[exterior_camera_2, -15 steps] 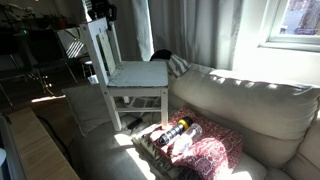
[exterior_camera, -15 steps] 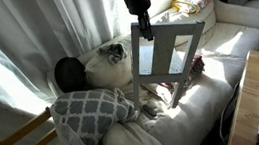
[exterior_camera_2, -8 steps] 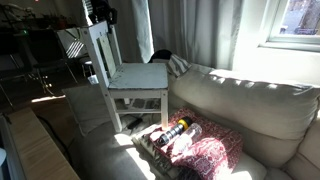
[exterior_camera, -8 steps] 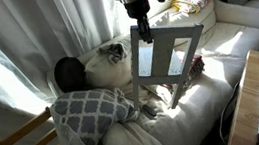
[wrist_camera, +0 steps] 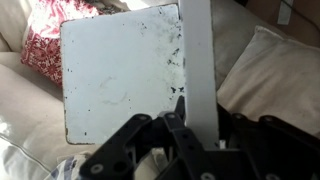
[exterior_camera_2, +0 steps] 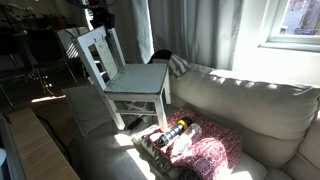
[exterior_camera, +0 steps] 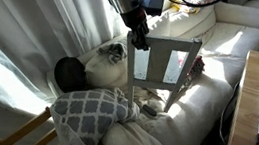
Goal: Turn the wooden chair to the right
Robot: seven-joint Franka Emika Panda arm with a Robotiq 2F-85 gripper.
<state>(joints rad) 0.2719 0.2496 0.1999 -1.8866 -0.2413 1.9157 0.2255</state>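
One big cream sofa (exterior_camera: 232,44) takes up most of what we see, and it carries everything else, so it's basically our bench here. In both exterior views it's half in sun, half in shade, with white curtains (exterior_camera: 34,35) hanging behind it.

Next down in size is the wooden chair (exterior_camera: 166,68), pale grey-white, standing on the sofa cushions and tilted rather than square on its legs. In an exterior view its seat (exterior_camera_2: 140,78) faces roughly 3 o'clock with the slatted back (exterior_camera_2: 92,55) leaning over at 9 o'clock. From the wrist view we're looking straight down on the speckled square seat (wrist_camera: 120,75), with the top rail running up at 12 o'clock.

Then the cushions: a grey lattice-pattern pillow (exterior_camera: 92,110) at about 8 o'clock from the chair, and a red patterned cushion (exterior_camera_2: 200,152) at 5 o'clock from it in an exterior view, with a bottle (exterior_camera_2: 178,128) lying on it. A yellow-tan chair frame (exterior_camera: 23,142) pokes in at the lower corner, right next to the sofa stuff.

Smallest is the pincer (exterior_camera: 139,41), coming down from 12 o'clock onto the top corner of the chair back. In the wrist view its fingers (wrist_camera: 180,105) sit closed against the rail, so it has hold of the chair.
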